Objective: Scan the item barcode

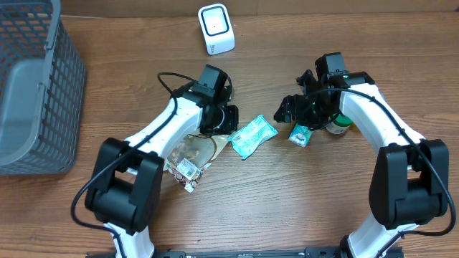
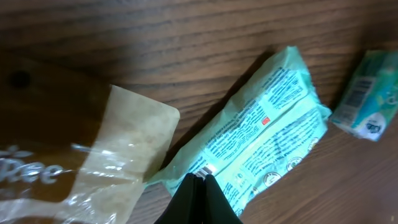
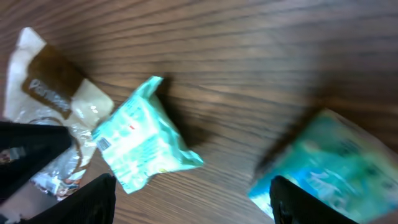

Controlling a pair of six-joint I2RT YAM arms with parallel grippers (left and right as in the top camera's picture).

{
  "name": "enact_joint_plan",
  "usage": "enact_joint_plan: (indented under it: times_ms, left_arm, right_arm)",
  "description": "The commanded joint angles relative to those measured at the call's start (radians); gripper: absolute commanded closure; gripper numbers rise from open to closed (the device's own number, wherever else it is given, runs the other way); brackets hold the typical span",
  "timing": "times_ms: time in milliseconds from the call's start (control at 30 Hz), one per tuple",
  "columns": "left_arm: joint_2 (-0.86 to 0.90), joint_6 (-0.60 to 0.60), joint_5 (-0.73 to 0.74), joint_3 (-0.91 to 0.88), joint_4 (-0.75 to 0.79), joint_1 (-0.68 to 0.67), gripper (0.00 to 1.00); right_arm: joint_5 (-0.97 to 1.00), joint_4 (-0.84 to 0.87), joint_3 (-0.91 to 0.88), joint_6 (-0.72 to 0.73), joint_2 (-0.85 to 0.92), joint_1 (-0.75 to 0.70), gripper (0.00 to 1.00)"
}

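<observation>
A pale green flat packet (image 1: 252, 136) lies on the wooden table mid-scene; its printed back and a barcode at its near end show in the left wrist view (image 2: 267, 124). My left gripper (image 2: 199, 177) is shut, its fingertips empty just above that near end of the packet, by the barcode. From above, the left gripper (image 1: 226, 120) sits at the packet's left end. My right gripper (image 3: 199, 199) is open with wide-spread fingers over bare wood; a small teal box (image 3: 329, 162) lies by its right finger and the green packet (image 3: 140, 143) ahead on the left. The white scanner (image 1: 216, 29) stands at the back.
A brown and clear snack bag (image 1: 190, 154) lies left of the packet, overlapping its end. The teal box (image 1: 300, 135) and a dark-lidded jar (image 1: 338, 125) sit under the right arm. A grey mesh basket (image 1: 32, 86) fills the far left.
</observation>
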Motion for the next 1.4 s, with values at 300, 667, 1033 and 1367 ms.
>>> enact_joint_plan:
  times_ms: [300, 667, 1033, 1367]
  left_arm:
    - [0.099, -0.034, -0.027, 0.01, 0.034, -0.043, 0.96]
    - [0.115, -0.034, -0.076, 0.01, 0.023, -0.043, 0.96]
    - [0.115, -0.034, -0.122, 0.01, 0.023, -0.043, 0.96]
    - [0.115, -0.033, -0.127, 0.01, 0.023, -0.043, 0.96]
  right_arm:
    - [-0.151, 0.13, -0.133, -0.044, -0.014, 0.013, 0.29]
    - [-0.176, 0.238, -0.223, -0.039, -0.014, 0.013, 0.32]
    - [-0.176, 0.275, -0.232, -0.032, -0.014, 0.032, 0.33]
    - [-0.175, 0.309, -0.232, -0.032, -0.014, 0.105, 0.32]
